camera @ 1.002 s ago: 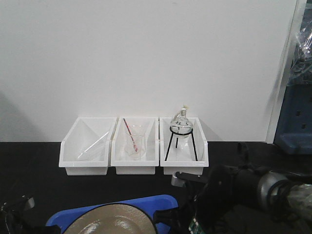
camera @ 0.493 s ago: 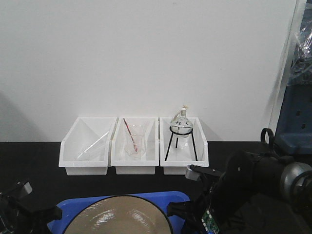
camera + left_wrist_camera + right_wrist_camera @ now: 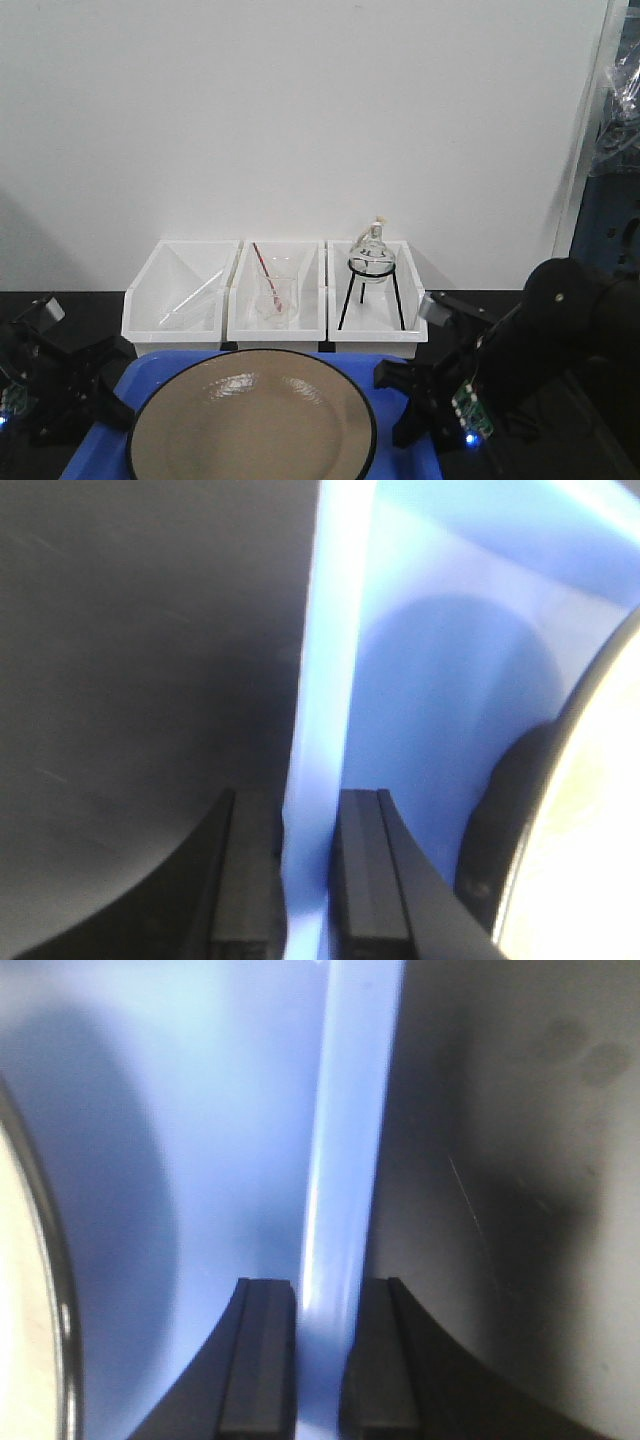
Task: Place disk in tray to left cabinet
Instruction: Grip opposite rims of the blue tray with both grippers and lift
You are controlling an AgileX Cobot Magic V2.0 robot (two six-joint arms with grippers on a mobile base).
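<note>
Front view: the bottom edge cuts off the near end of the bright blue rectangular plastic tray point(image 3: 150, 372) and the near rim of the round tan glossy plate point(image 3: 252, 420). The plate hides most of the tray floor. Both wrist views are blurred. Left gripper point(image 3: 305, 880) and right gripper point(image 3: 318, 1360) fingers run off the bottom edge. In each I only get a sliver of plate.

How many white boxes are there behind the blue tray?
3, side by side along the wall. The left box holds a glass rod, the middle box a beaker, the right box a round flask on a black stand. None seem hidden.
</note>
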